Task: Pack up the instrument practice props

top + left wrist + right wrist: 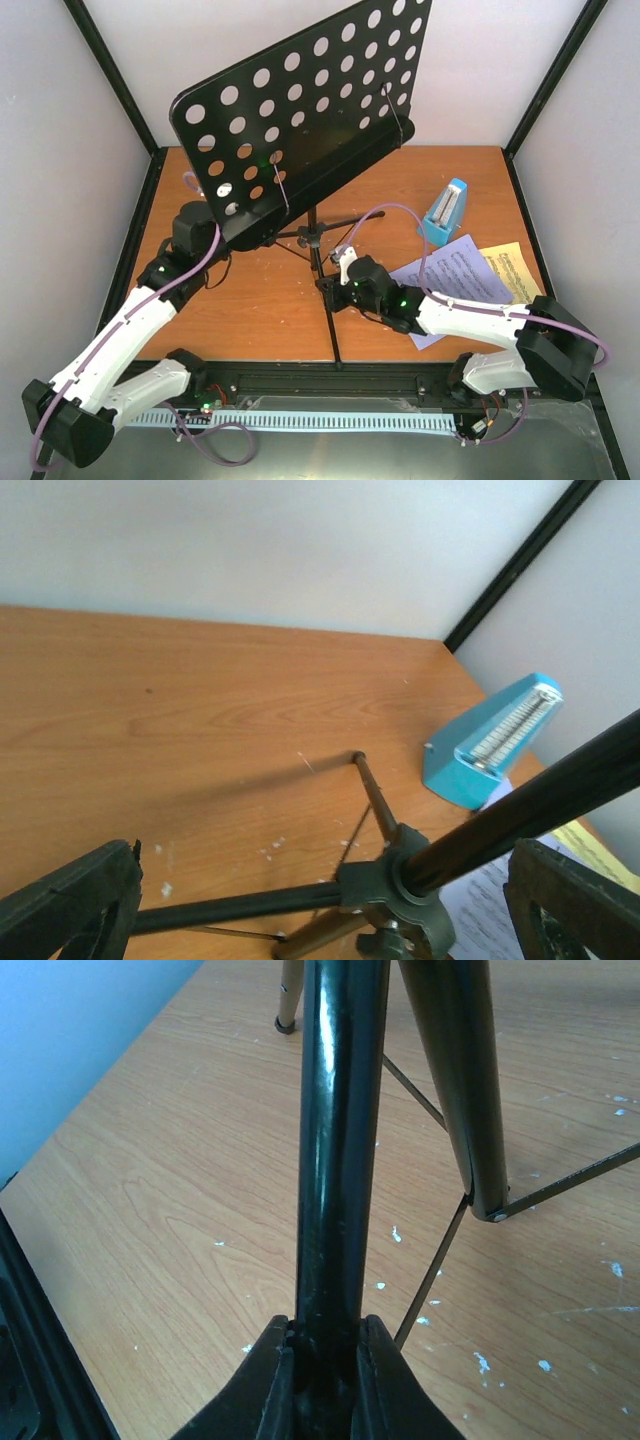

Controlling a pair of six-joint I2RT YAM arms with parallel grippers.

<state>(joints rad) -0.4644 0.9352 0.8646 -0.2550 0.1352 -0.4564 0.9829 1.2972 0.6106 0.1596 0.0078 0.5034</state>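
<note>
Top external view counts one music stand (310, 100), one blue metronome (445, 212) and two pages, white (455, 270) and yellow (512, 268), on a wooden table (250, 300) with white walls and black corner posts. The stand sits mid-table, its holed desk tilted, long axis running near-left to far-right. The right gripper (325, 1345) is clenched on one of its legs. The left gripper (325, 880) gapes wide beside the leg hub.

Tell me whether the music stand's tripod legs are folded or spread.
Spread: the music stand's legs splay outward from the hub, thin braces extended.
</note>
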